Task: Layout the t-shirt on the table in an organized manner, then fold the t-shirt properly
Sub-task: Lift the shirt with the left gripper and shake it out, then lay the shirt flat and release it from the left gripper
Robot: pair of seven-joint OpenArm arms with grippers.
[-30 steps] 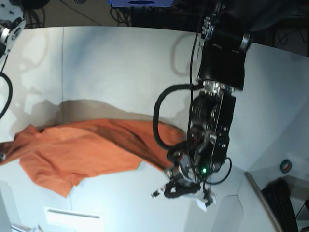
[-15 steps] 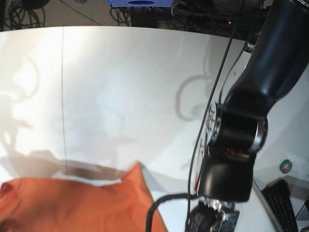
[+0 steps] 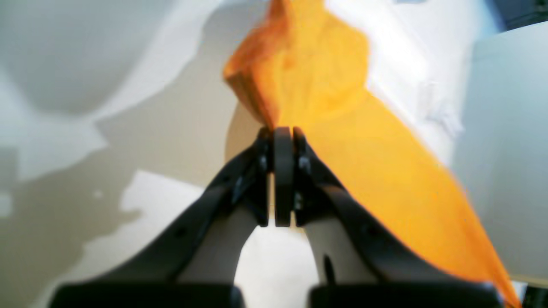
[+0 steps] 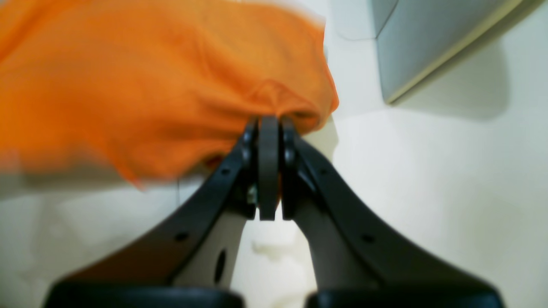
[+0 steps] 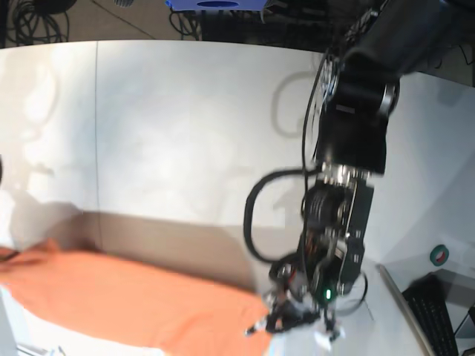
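The orange t-shirt (image 5: 133, 300) hangs as a long taut band low over the front of the white table (image 5: 185, 133). In the base view my left gripper (image 5: 286, 320) holds the band's right end. The left wrist view shows that gripper (image 3: 282, 132) shut on a bunched edge of the t-shirt (image 3: 334, 85). In the right wrist view my right gripper (image 4: 269, 122) is shut on a gathered fold of the t-shirt (image 4: 150, 85). The band's left end runs off the base view's left edge, where the right gripper is hidden.
A dark seam (image 5: 96, 133) runs down the table at left. A green tape roll (image 5: 439, 254) and a keyboard (image 5: 438, 311) lie at the right edge. Cables (image 5: 185, 22) sit behind the table. A grey panel (image 4: 428, 42) stands near the right gripper.
A second ago the shirt hung creased between both grippers above the table. Now it is pulled out straight between both grippers, nearer the front edge, and the left arm has swung.
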